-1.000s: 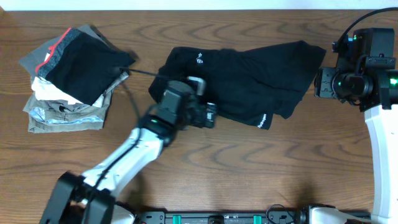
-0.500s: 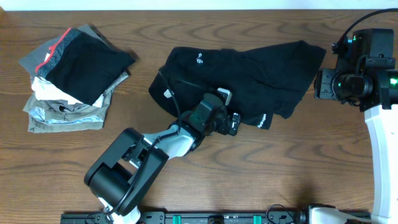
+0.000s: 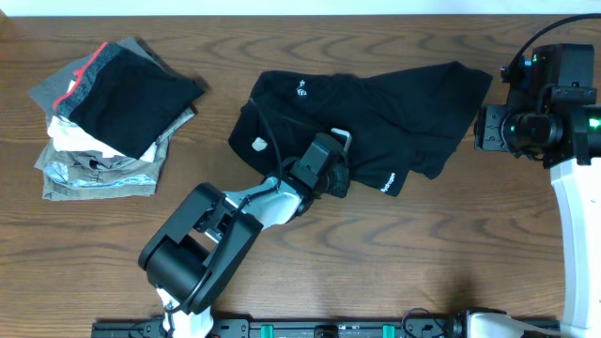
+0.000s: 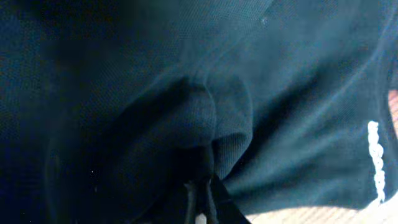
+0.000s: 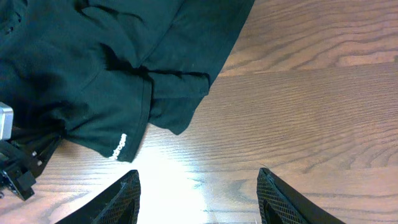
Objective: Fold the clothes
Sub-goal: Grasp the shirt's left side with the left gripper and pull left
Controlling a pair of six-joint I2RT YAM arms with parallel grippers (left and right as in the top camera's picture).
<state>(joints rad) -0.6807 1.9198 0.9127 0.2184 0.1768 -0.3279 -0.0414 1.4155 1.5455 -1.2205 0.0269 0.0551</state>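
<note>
Black T-shirt [image 3: 376,103]: 1, a fold clamped in the left gripper [image 4: 200,198] jaws. Right gripper [image 5: 199,177]: 1, jaws partly open, table [image 5: 298,112] between; shirt ahead-left of them. Folded-garment stack [image 3: 103,117]: 1.

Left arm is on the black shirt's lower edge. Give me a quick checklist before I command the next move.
1. Left gripper holds fabric: ok. The black T-shirt bunches at its tips.
2. Right gripper open and empty: ok. It hangs over the bare table, beside the shirt.
3. Shirt lying flat: not ok. It is rumpled, with layers overlapping.
4. Shirt fully on the table: ok.
5. Folded stack clear of the shirt: ok. It lies apart, to the left.
</note>
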